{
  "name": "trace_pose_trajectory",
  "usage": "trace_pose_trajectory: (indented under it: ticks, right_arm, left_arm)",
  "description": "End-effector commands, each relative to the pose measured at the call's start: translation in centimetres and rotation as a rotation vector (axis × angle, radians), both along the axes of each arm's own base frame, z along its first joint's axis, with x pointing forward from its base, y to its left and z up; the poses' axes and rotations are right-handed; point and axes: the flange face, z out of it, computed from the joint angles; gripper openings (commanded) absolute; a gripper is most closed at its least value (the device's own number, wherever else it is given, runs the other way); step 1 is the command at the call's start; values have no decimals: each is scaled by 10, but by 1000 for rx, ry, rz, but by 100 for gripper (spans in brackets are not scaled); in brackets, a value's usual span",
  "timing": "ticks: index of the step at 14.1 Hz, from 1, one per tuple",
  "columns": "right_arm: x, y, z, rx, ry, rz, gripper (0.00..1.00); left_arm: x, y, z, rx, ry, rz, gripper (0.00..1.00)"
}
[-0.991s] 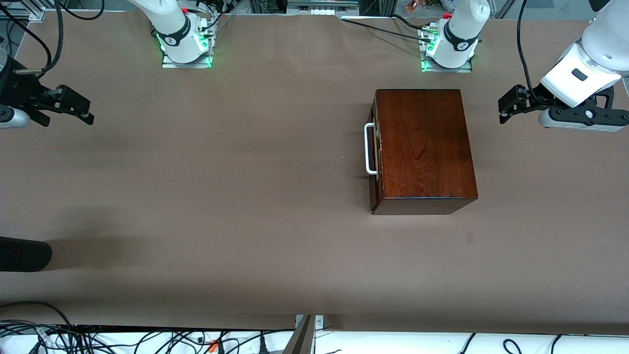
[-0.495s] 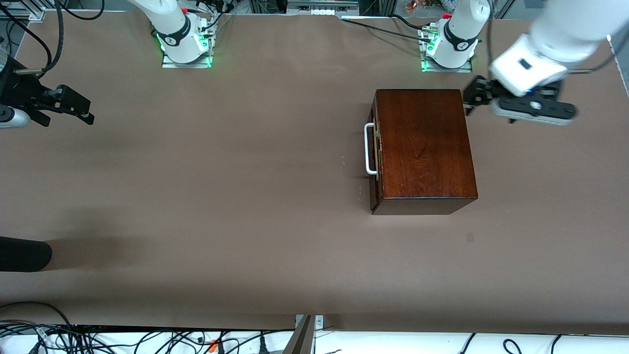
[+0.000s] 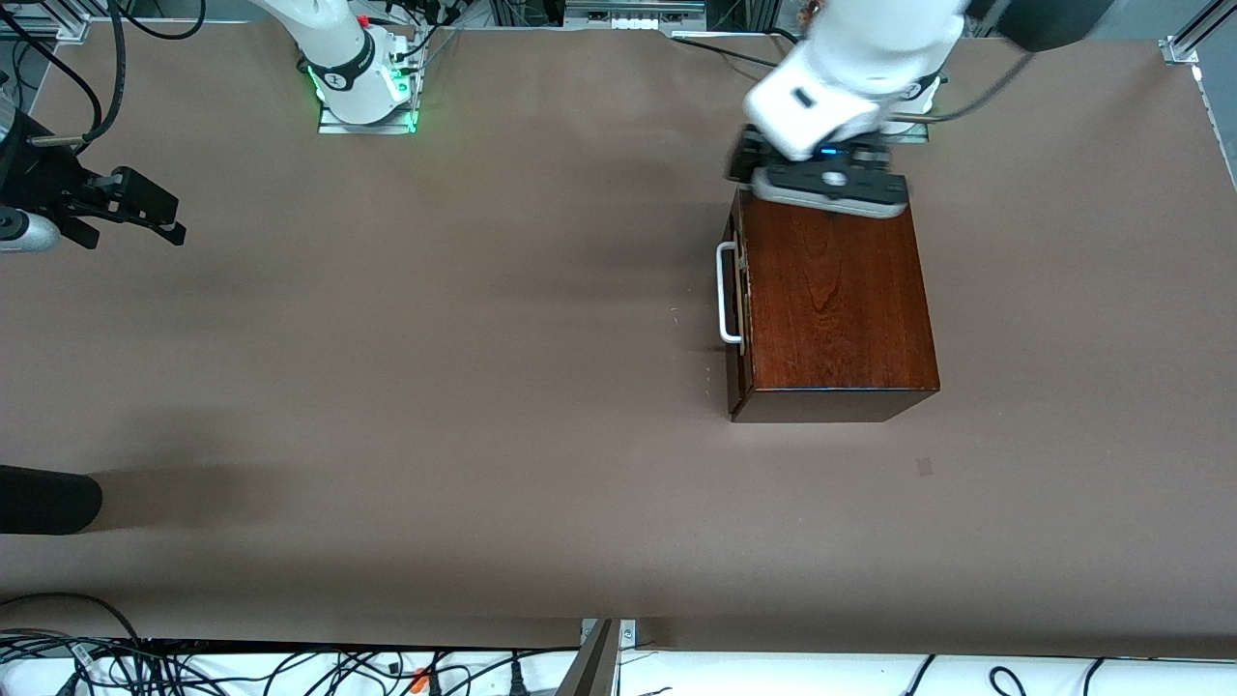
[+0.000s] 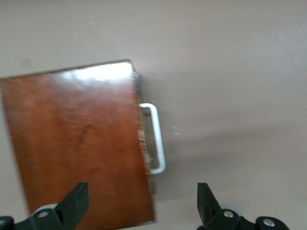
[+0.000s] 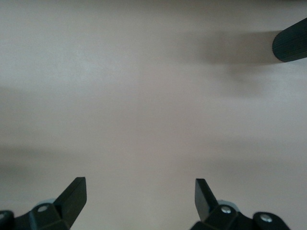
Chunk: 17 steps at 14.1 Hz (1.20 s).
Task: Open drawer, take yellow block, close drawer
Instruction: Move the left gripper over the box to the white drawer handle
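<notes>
The glossy mahogany box (image 3: 836,300) stands on the brown table toward the left arm's end. Its drawer (image 3: 738,319) is pushed in, and the white handle (image 3: 725,295) faces the right arm's end. The yellow block is hidden. My left gripper (image 3: 744,164) hovers over the box's edge nearest the robot bases. In the left wrist view this gripper (image 4: 142,201) is open, with the box top (image 4: 72,143) and the handle (image 4: 156,139) below it and nothing between the fingers. My right gripper (image 3: 145,208) waits open at the right arm's end, over bare table (image 5: 140,191).
A black cylindrical object (image 3: 48,500) pokes in at the table's edge at the right arm's end, nearer the front camera; it also shows in the right wrist view (image 5: 290,45). Cables lie along the table's front edge (image 3: 290,667).
The left arm has swung in from the left arm's end of the table to hover over the box's edge by the bases. The right arm and the box have not moved.
</notes>
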Motion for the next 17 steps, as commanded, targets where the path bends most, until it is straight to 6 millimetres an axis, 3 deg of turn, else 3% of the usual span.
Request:
trace_pose_trajectory:
  ticks: [1,4,7,11,17]
  right_arm:
    - [2,1,5,5,-11,2,100]
    - [2,1,5,5,-11,2,100]
    - [2,1,5,5,-11,2,100]
    - [2,1,5,5,-11,2,100]
    - [2,1,5,5,-11,2,100]
  left_arm:
    - [-5,-67,-16,-23,46,38,100]
    - [-39,-130,-61,104,1,40,100]
    - [-57,-166,-116,213,-26,77,100]
    - [-57,-171,-170,341,-40,38,100]
    - [-40,-151,-223,485,-70,-11,100]
